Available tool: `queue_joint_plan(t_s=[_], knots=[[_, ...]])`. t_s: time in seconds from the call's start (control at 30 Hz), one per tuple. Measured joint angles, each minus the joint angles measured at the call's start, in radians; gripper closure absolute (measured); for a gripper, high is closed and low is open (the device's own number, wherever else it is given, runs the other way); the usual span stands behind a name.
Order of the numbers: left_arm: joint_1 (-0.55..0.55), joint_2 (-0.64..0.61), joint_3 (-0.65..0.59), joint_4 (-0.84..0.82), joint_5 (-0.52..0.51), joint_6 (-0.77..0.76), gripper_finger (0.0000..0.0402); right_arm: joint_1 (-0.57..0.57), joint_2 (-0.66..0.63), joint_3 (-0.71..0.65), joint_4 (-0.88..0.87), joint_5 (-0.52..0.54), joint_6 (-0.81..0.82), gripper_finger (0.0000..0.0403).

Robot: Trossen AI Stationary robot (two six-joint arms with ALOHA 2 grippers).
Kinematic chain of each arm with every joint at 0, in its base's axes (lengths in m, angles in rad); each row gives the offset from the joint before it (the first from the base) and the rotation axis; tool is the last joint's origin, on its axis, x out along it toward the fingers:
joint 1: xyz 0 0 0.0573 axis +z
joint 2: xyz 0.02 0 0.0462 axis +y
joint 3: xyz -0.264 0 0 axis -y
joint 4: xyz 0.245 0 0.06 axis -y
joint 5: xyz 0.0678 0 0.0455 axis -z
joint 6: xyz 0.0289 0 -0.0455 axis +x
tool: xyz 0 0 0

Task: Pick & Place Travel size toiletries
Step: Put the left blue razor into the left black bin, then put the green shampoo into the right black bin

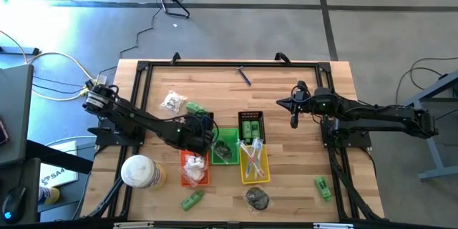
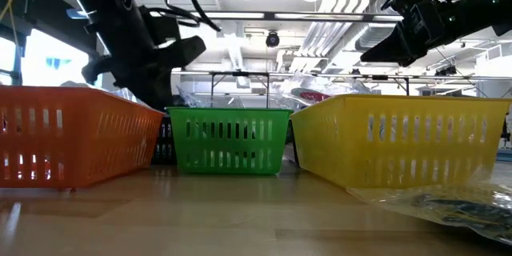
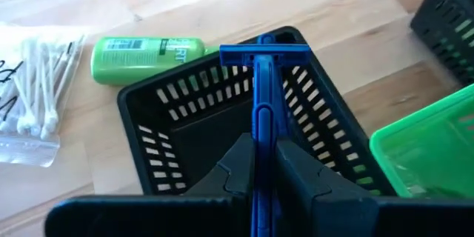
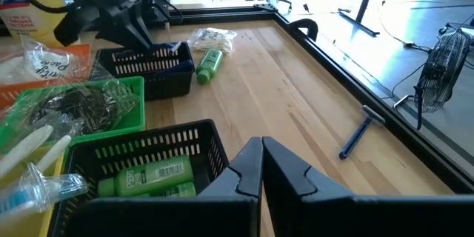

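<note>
Left claw (image 3: 263, 167) pinches a blue razor (image 3: 263, 81) above the black basket (image 3: 185, 118) (only its wrist view shows this); a green bottle (image 3: 144, 50) lies beyond. Right claw (image 4: 261, 164) hangs closed, empty.

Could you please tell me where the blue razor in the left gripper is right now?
The blue razor is clamped in the left gripper, over the black basket, beside the green bottle.

green bottle (image 3: 148, 56) label: letters "RT" readable, rest blurred | round white-and-yellow container (image 4: 29, 4): print too blurred to read
</note>
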Motion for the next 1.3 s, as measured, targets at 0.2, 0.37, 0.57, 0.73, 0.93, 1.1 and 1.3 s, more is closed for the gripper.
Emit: queue_joint_plan(t_s=[0.2,0.37,0.57,0.73,0.93,1.1,1.3], knots=[[0.0,0.006,0.0,-0.009,0.002,-0.023,0.0371,0.0,0.0,0.0,0.001,0.0,0.0,0.0401],[0.0,0.006,0.0,0.0,0.003,-0.023,0.0363,0.0,0.0,0.0,0.004,0.0,0.0,0.0401],[0.0,0.006,0.0,0.0,0.005,-0.022,0.0331,0.0,0.0,0.0,0.004,0.0,0.0,0.0401],[0.001,0.005,0.0,-0.008,0.006,-0.016,0.0315,0.0,0.0,0.0,0.003,0.0,0.0,0.0401],[0.001,0.005,0.0,-0.004,0.005,0.024,0.0299,0.0,0.0,0.0,0.003,0.0,0.0,0.0401],[0.001,-0.003,0.0,0.007,0.006,0.041,0.0303,0.0,0.0,0.0,0.003,0.0,0.0,0.0401],[0.001,-0.053,0.0,0.032,0.004,0.139,0.0339,0.0,0.0,0.0,0.003,0.0,0.0,0.0401]])
